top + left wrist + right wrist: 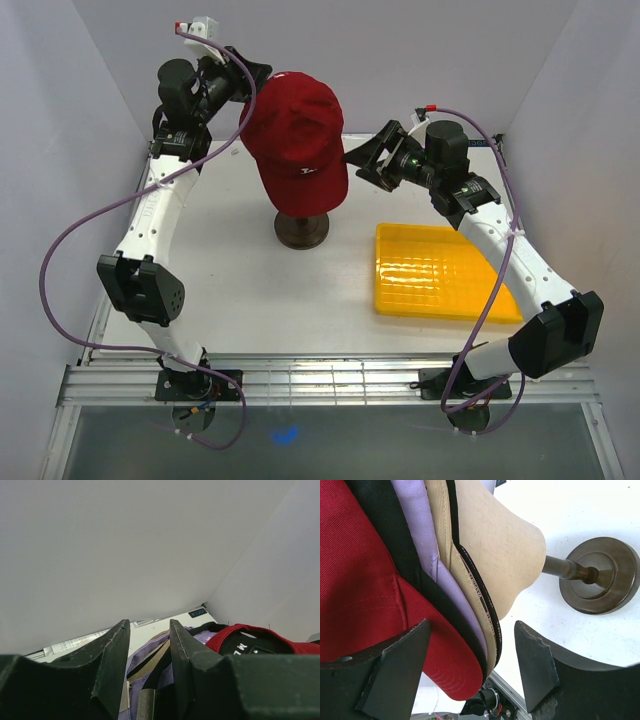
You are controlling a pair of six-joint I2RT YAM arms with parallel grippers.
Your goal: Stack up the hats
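Overhead, only the red cap [298,135] shows, crowning the smooth beige mannequin head [495,545]; my right wrist reveals nested brims [420,535], black, lavender, ribbed tan; my right claw [472,625] gapes empty beside them; my left claw [147,622] straddles rear straps [150,665], grip unclear.

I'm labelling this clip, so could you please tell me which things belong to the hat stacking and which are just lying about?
Job: red hat, black hat, lavender hat, tan hat.
Just there: yellow tray, mannequin head, its stand.
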